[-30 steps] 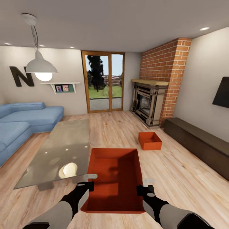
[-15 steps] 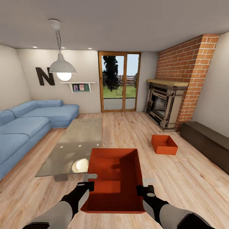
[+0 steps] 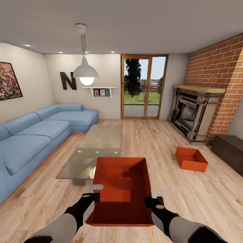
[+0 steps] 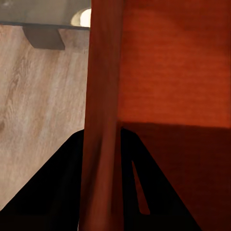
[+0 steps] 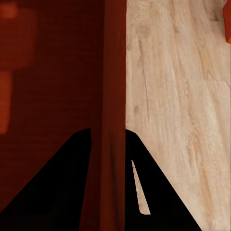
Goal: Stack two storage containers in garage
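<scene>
While both grippers clamp one storage container (image 3: 122,189), second container (image 3: 191,159) (open-topped) on wood floor (image 3: 158,141)

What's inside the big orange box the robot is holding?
Nothing: the held container shows a bare orange bottom with shadows. Its near wall hides the strip of bottom right behind it.
</scene>
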Motion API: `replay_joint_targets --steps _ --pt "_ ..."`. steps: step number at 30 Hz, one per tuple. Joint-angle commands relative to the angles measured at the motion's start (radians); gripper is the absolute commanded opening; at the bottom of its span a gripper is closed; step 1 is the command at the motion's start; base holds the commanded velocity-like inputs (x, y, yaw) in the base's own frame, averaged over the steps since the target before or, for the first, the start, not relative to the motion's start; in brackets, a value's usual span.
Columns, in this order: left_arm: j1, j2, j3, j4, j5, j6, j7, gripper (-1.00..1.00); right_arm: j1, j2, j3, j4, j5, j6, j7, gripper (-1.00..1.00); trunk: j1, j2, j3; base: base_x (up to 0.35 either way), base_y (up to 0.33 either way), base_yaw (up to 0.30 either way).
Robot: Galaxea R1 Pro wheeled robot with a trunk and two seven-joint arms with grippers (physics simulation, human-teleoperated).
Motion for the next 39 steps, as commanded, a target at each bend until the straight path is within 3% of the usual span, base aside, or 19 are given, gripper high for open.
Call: replay_joint_targets --steps 1,39 --pt "0.0 0.0 0.011 -0.003 -0.025 0.008 0.014 -1.0 0.0 -0.005 0.0 0.002 -0.019 -0.007 -0.007 -1.0 0.0 -0.001 0.0 0.0 0.0 0.295" --pt "0.0 0.0 0.012 -0.003 -0.024 0.008 0.014 -1.0 0.0 -0.006 0.0 0.002 -0.019 -0.007 -0.007 -1.0 0.0 -0.001 0.0 0.0 0.0 0.295"
